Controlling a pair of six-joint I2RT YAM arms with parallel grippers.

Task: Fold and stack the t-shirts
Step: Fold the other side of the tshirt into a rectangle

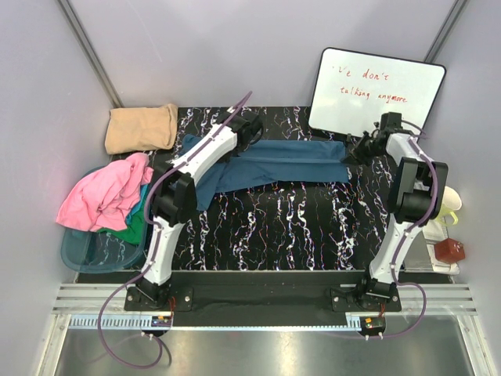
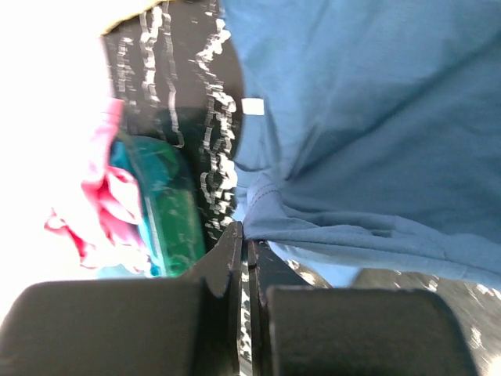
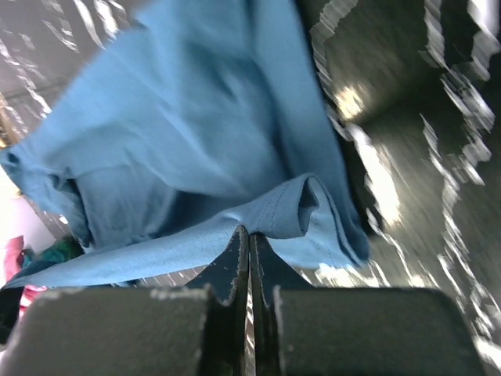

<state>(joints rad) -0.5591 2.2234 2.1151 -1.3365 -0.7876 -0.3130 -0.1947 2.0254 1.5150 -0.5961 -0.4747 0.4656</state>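
Two grippers were at work on one garment: the left gripper [image 1: 252, 125] [image 2: 244, 235] and the right gripper [image 1: 354, 153] [image 3: 249, 235] each had its jaws pressed together on a hem of the teal shirt [image 1: 274, 164] [image 2: 352, 117] [image 3: 196, 117]. That shirt lay as a long band across the far half of the table [image 1: 274, 227], stretched between the two arms. The tan shirt [image 1: 141, 128] sat folded at the far left corner, apart from it. The pink shirt [image 1: 106, 196] and green shirt [image 1: 137, 223] were heaped in the bin [image 1: 78, 243] at the left edge.

By my reading, the step in hand was the folding of the teal shirt, with the lengthwise fold made and the crosswise fold not yet done. The next move probably called for both arms to let go of their pinched edges.

Red handwriting on the whiteboard [image 1: 376, 90] read roughly "don't talking anymore"; the first word was too faint to tell. No brand or label could be read on any shirt.
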